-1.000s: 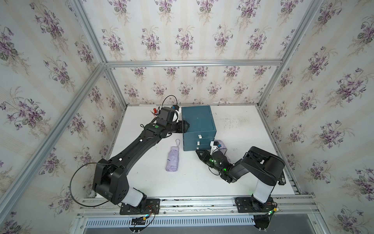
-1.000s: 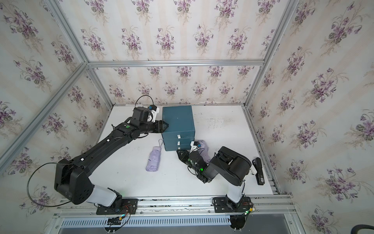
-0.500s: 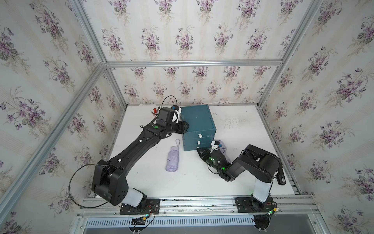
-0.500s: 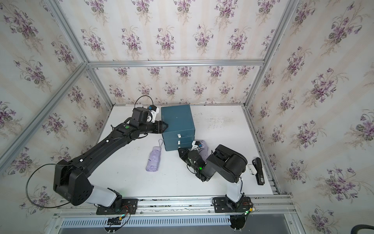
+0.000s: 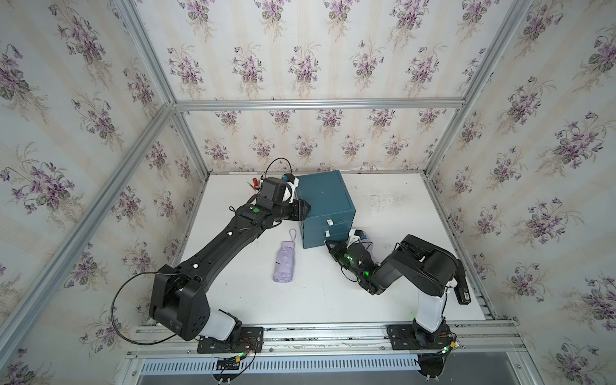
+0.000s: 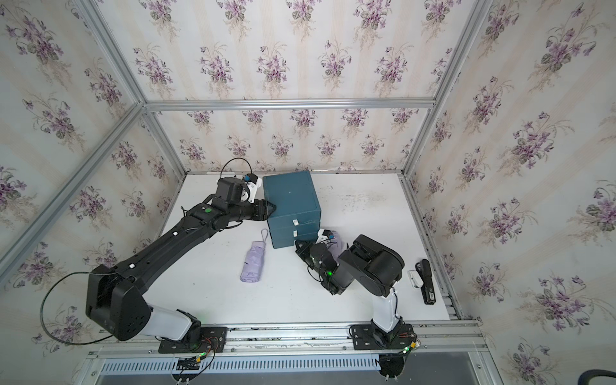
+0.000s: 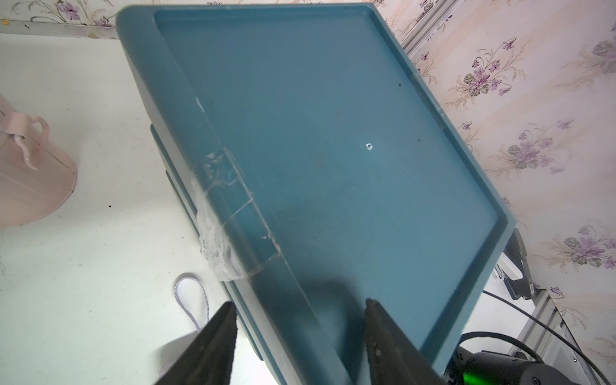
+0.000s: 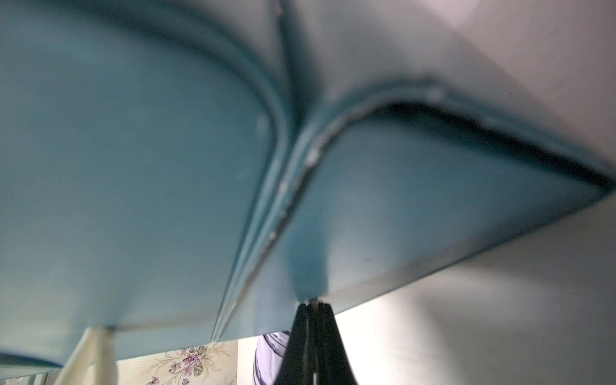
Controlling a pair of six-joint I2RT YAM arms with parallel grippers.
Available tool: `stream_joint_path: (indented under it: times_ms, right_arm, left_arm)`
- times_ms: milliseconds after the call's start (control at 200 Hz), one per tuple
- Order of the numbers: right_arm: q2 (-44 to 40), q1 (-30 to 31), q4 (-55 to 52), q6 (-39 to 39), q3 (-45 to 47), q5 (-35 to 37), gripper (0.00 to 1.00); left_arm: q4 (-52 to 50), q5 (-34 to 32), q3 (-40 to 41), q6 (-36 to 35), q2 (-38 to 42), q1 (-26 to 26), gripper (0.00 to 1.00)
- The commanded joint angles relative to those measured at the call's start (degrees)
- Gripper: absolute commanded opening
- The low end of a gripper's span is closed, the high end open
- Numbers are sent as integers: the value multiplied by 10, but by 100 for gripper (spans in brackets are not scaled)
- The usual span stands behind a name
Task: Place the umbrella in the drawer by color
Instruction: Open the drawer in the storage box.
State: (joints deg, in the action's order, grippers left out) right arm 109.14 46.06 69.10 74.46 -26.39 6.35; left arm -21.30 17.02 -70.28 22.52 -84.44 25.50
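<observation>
Umbrella (image 5: 284, 262) flat, long axis front-back, strap (image 5: 292, 234) rearward

Bright, even light; soft shadows; top views bowed at edges; drawer (image 8: 140, 173) close-up blurred.

The blue-green drawer box (image 8: 166, 166) is very close and blurry and fills most of the picture. The black gripper (image 8: 311, 305) is squeezed tight, with its tips right against the box. A white tab (image 8: 96, 346) sticks out from the box. Just past the box edge peeks a purple umbrella (image 8: 266, 360). The pale tabletop (image 8: 483, 316) lies beside the box.
</observation>
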Motion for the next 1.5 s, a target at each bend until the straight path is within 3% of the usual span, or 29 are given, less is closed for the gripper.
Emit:
stream_joint_path:
  times_ms: [0,290,530,924,1244,1494]
  right_arm:
    - [-9,0,-11,-25,-4,-31,0]
    - [-76,56,-66,-95,9,-45,0]
    - [-124,79,-126,-81,40,-6,0]
    - [-237,94,-243,-76,109,37,0]
    - [-315,148,-393,-99,74,84,0]
    - [-305,178,-470,-91,44,73,0]
  left_arm:
    - [-148,-36,9,-27,-7,0,60]
    - [-146,-33,6,-24,-18,0,60]
    - [-123,8,18,-5,-37,5,59]
    - [-86,21,54,37,-40,21,56]
    - [-92,7,52,43,-40,21,56]
    - [-91,9,60,44,-36,21,56]
